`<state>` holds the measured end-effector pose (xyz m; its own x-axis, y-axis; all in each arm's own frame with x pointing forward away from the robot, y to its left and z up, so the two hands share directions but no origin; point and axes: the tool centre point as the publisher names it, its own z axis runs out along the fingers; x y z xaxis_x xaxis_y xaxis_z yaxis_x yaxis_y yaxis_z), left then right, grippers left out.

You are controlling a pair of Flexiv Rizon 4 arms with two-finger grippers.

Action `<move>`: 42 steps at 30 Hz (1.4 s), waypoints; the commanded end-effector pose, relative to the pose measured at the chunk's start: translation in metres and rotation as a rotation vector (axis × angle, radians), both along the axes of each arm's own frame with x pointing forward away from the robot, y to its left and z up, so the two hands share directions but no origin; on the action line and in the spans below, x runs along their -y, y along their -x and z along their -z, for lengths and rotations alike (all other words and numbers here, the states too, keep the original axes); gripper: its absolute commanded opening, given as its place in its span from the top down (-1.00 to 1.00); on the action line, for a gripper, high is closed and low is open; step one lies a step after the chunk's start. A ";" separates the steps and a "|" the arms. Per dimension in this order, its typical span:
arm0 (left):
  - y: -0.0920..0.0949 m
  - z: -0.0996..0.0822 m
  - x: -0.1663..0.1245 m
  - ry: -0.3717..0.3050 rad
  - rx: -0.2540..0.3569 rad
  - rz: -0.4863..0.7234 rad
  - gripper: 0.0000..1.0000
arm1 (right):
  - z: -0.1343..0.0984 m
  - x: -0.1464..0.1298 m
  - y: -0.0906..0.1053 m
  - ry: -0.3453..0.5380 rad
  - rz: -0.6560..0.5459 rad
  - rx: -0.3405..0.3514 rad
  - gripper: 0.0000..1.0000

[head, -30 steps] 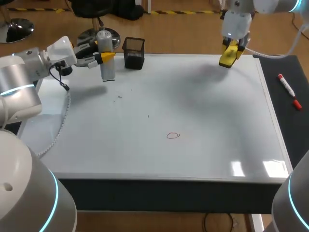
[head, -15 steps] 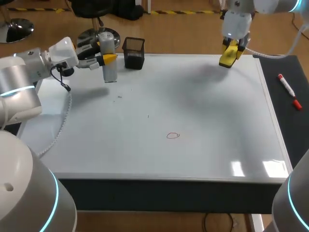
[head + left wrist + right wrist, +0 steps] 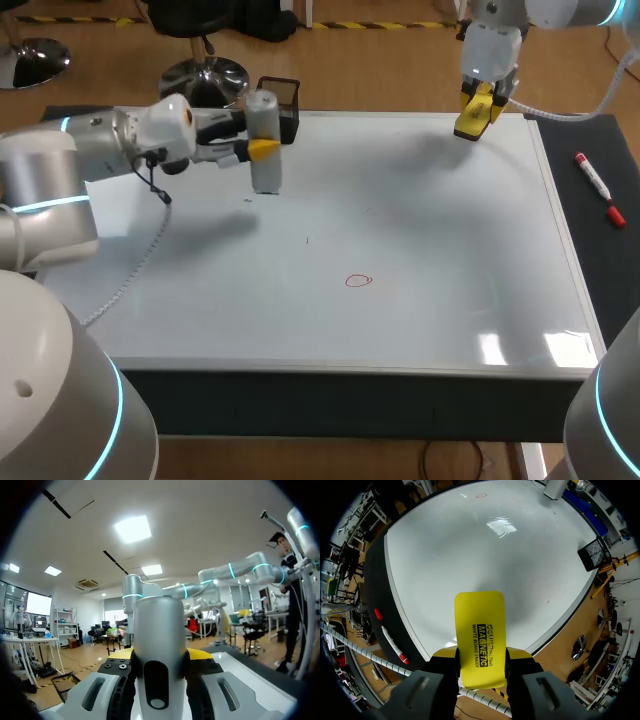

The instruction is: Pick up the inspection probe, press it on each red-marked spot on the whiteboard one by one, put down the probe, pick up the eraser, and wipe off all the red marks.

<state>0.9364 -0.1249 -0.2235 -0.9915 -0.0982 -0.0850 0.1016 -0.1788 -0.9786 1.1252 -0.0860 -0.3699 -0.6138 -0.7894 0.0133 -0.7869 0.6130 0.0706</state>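
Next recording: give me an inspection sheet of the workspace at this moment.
Surface: whiteboard, one red circle mark near the middle, a few faint specks.
Job's things: probe held upright over the board's far left part; eraser held over its far right corner.
Clutter: black mesh holder behind the probe; red marker on the dark strip beside the board.
Grippers: left gripper shut on probe; right gripper shut on eraser.
Cables: coiled white cable trails under the left arm.
Surroundings: wooden floor, chairs and shelves.
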 end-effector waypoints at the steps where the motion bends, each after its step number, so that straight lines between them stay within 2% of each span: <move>1: 0.013 -0.002 0.016 0.006 0.012 0.031 1.00 | -0.001 0.000 -0.001 0.004 -0.002 -0.001 1.00; 4: 0.027 -0.004 0.031 0.016 0.017 0.079 1.00 | -0.001 0.000 -0.001 0.004 -0.002 -0.001 1.00; 10: 0.056 0.003 0.067 0.031 0.006 0.182 1.00 | -0.001 0.000 -0.001 0.004 -0.002 -0.001 1.00; 15: 0.079 0.011 0.095 0.005 -0.006 0.251 1.00 | -0.001 0.000 -0.001 0.004 -0.002 -0.001 1.00; 21: 0.098 0.017 0.118 0.012 -0.025 0.319 1.00 | -0.001 0.000 -0.001 0.004 -0.002 -0.001 1.00; 33: 0.122 0.041 0.140 0.050 -0.088 0.357 1.00 | -0.001 0.000 -0.001 0.004 -0.002 -0.001 1.00; 42: 0.130 0.056 0.145 0.072 -0.124 0.361 1.00 | -0.001 0.000 -0.001 0.004 -0.002 -0.001 1.00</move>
